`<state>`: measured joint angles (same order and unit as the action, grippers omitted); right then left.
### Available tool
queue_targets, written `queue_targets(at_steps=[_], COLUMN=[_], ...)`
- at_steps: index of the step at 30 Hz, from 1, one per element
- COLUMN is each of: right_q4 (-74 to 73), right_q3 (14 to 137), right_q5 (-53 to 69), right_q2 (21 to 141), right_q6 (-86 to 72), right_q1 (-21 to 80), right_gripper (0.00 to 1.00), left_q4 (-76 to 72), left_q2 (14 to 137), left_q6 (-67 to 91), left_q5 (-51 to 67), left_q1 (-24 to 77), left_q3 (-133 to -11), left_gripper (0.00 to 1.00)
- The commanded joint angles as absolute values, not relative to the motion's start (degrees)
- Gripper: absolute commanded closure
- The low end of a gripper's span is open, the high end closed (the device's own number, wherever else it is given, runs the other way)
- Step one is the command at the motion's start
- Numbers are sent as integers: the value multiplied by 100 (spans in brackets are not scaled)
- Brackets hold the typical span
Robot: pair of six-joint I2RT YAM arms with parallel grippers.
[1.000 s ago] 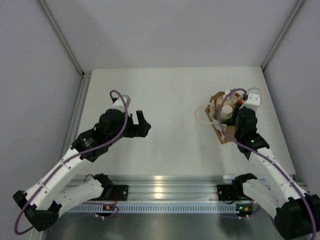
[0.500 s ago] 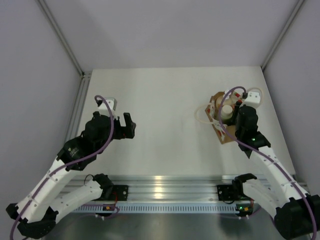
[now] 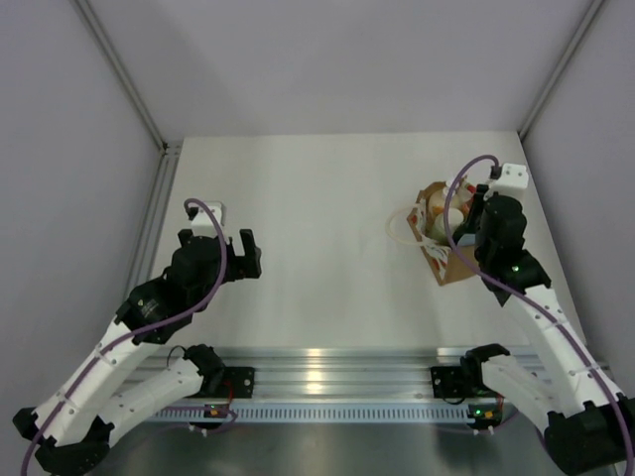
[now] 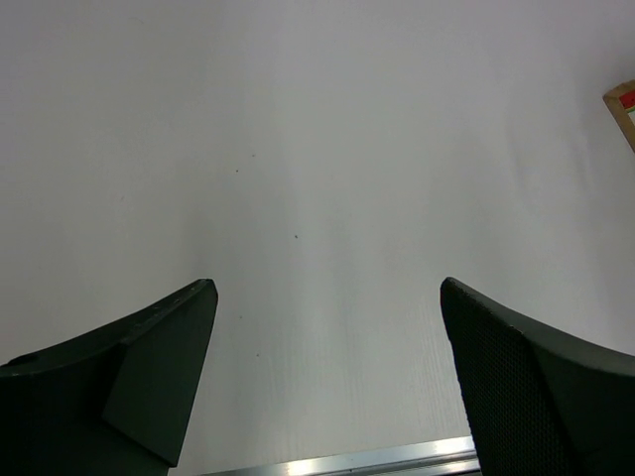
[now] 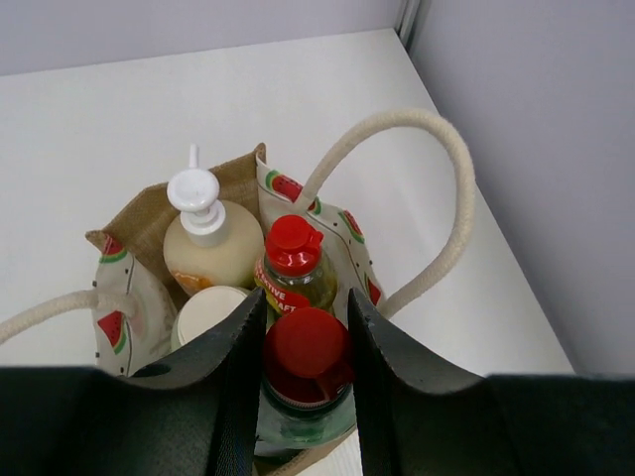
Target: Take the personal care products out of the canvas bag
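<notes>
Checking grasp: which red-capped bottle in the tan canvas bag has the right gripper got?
The dark green bottle, clamped in the right gripper; the yellow-green bottle stands free behind it.

We count one canvas bag (image 5: 137, 220) near the far right corner of the surface (image 3: 327, 198), with two white rope handles (image 5: 437, 169). In it we count four bottles: one peach pump bottle (image 5: 208, 243), one yellow-green bottle (image 5: 295, 283), one dark green bottle (image 5: 298, 397) and one cream cylinder (image 5: 208, 312). Two bottles have red caps. We count two end effectors: the left end effector (image 4: 327, 377) and the right end effector (image 5: 305, 309).
</notes>
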<state>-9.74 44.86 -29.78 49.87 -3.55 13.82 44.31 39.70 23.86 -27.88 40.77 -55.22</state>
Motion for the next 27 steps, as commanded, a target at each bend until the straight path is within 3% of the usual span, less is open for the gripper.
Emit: queue_targets(at_steps=[1, 27], right_q4=[-606, -1978], right_q3=[5396, 8121], right_q5=[-3094, -1240], right_q2=[4781, 5677], right_q6=[-97, 44], right_q1=[1362, 1354], right_gripper=[100, 100], left_q4=[4342, 4333], left_q2=[3964, 3999], left_q6=[2443, 2443], left_q5=[-2857, -3103], left_q1=[4087, 4087], left_q3=[-5493, -5432], left_gripper=[2, 2])
